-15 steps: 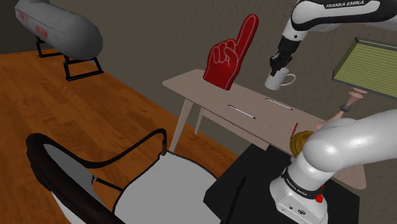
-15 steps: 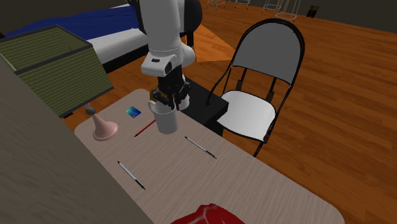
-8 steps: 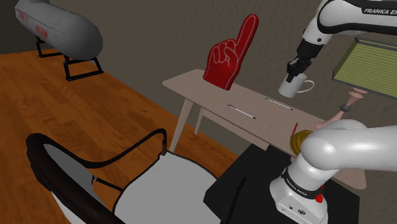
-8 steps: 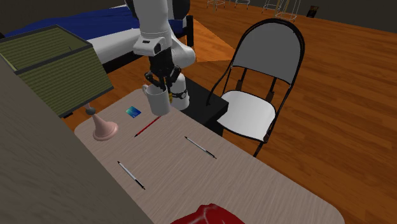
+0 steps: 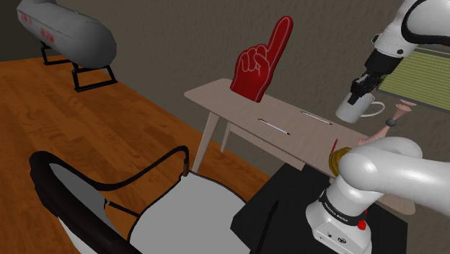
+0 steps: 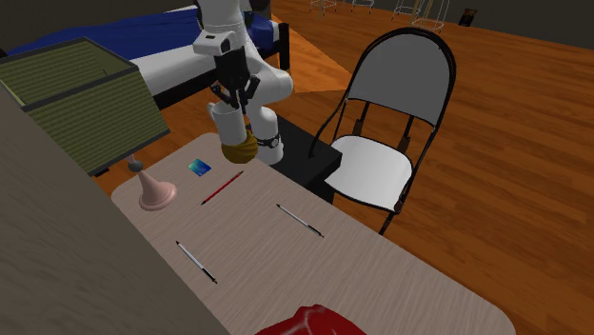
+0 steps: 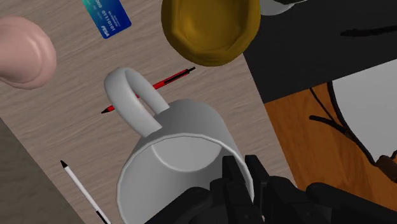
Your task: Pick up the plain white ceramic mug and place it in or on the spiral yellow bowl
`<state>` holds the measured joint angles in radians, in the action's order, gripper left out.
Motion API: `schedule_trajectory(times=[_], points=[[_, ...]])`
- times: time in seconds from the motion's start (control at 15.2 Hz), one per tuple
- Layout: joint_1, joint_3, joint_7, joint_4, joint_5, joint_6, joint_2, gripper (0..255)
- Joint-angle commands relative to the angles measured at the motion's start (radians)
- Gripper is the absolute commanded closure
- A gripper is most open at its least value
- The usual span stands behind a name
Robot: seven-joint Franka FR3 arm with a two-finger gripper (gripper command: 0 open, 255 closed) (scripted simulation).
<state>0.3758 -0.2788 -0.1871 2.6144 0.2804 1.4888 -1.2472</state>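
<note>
The mug (image 7: 181,159), gripper (image 7: 245,175) clasping it, has neared the bowl (image 7: 210,28).

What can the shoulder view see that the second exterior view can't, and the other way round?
The shoulder view gives you the big grey tank on its black stand, over on the wooden floor.

The second exterior view gives you the blue card, the red pen and the bed with a blue cover.

Both show the gripper shut on the white mug, held up off the table, plus the yellow bowl, the chair, the red foam finger and the green lamp shade.
</note>
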Motion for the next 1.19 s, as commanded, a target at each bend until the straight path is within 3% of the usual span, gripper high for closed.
schedule_trajectory(times=[0.0, 0.53, 1.12], points=[[0.022, 0.011, -0.017, 0.011, -0.001, -0.074, -0.082, 255], [0.098, 0.033, -0.101, -0.005, 0.009, -0.357, -0.349, 255], [0.124, -0.006, -0.104, 0.14, 0.047, -0.33, -0.468, 255]])
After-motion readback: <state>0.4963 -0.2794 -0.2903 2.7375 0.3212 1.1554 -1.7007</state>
